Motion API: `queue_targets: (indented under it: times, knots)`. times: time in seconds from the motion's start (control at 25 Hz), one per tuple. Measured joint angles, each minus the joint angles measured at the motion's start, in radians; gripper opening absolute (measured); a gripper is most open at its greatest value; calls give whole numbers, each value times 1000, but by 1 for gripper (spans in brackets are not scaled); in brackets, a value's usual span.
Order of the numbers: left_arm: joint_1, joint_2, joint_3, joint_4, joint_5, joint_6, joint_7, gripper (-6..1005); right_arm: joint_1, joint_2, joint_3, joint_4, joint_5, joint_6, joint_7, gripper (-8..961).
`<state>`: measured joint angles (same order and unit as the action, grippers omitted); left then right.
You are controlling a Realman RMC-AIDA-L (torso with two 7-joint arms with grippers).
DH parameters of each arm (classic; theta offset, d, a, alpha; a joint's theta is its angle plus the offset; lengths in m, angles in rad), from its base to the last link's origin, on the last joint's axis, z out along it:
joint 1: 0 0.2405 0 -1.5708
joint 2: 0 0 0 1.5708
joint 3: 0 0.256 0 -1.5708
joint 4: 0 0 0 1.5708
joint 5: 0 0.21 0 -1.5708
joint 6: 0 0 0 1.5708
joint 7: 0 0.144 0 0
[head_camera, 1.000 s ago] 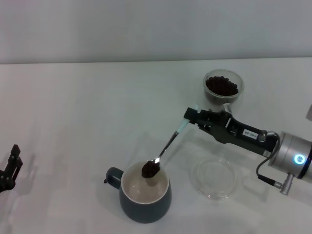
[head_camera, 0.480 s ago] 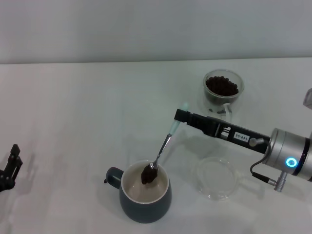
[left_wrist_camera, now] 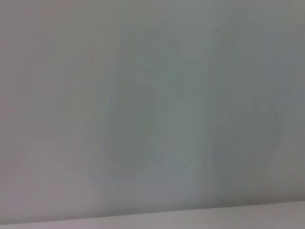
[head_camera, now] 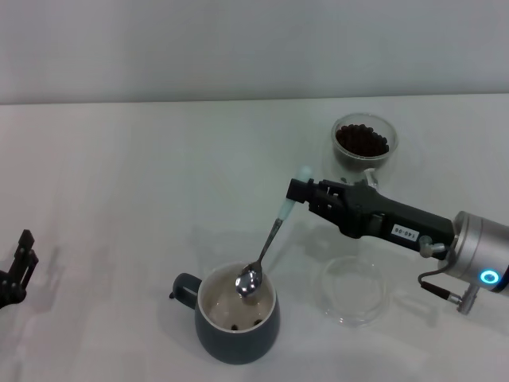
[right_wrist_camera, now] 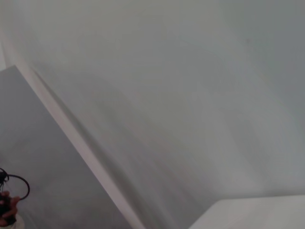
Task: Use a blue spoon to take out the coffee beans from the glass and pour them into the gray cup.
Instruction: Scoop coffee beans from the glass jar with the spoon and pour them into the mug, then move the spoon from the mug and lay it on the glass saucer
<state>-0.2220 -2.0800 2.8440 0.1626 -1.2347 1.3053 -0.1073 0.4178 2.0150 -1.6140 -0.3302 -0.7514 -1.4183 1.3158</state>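
Observation:
My right gripper (head_camera: 296,193) is shut on the pale blue handle of the blue spoon (head_camera: 270,239). The spoon slants down so its shiny bowl, now without beans, hangs over the gray cup (head_camera: 236,325). A few coffee beans (head_camera: 245,323) lie on the cup's cream bottom. The glass (head_camera: 363,146), filled with more dark beans, stands behind the right arm. My left gripper (head_camera: 17,269) is parked at the table's left edge. The wrist views show mostly blank surface.
A flat clear glass saucer (head_camera: 352,290) lies on the white table to the right of the gray cup, under the right arm. The cup's handle points left.
The spoon rolled over the gray cup and its load of beans dropped into the cup. The spoon bowl is now bare. The right wrist turned.

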Motion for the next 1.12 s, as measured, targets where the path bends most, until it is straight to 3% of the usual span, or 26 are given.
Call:
queue_targets:
  times: [0.2,0.36,0.52,0.56,0.6,0.72,0.84,1.12]
  knots:
    - [-1,0,0,0,-1,0,0,653,-22,-3,27,-19,2,-11,-13,146]
    - [-7,-1,0,0,-2,0,0,654,-57,-12,138,5,2,-38,-6,146]
    - [-11,-2,0,0,-2,-1,0,654,-102,-44,243,53,-3,-46,23,145]
    - [-11,-2,0,0,-4,-1,0,654,-108,-69,255,91,-4,-46,52,145]
    - [-11,-1,0,0,-10,-1,0,654,-108,-69,255,91,-4,-46,52,145]
    - [-12,0,0,0,-19,-1,0,653,-109,-96,255,152,-5,-40,77,146]
    - [-18,0,0,0,-24,-3,0,653,-112,-98,253,182,-11,-21,79,146]
    - [-43,0,0,0,-26,-26,0,653,-109,-74,250,187,-63,34,72,153]
